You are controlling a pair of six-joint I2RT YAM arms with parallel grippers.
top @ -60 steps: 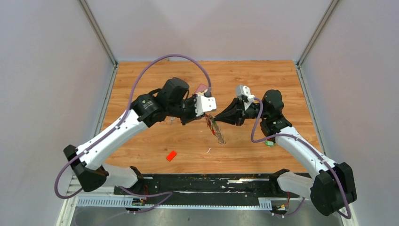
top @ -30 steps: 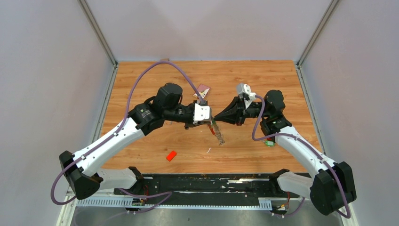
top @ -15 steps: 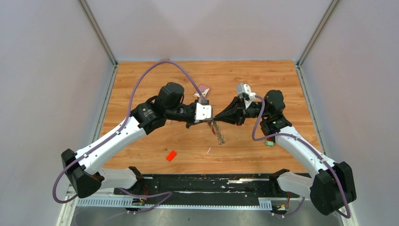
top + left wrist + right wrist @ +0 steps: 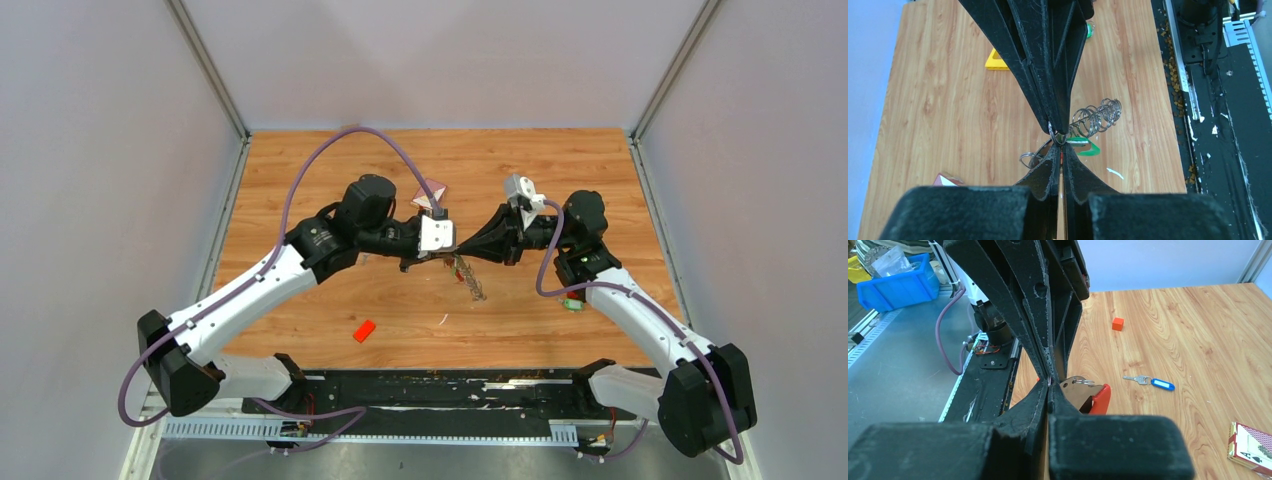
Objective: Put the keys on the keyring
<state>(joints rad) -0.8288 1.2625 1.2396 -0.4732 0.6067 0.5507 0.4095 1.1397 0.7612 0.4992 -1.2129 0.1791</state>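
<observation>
Slip risk at keyring (image 4: 468,280) — hangs mid-air, pinched in right gripper (image 4: 1049,387), fingers pressed together. At same ring, left gripper (image 4: 1060,149) fingers nearly closed, catch unclear — could drop bunch and green key (image 4: 1085,148) beside it on uneven tug.

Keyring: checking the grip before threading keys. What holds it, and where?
The right hand and the left hand both pinch the keyring by a small metal ring at its top.
</observation>
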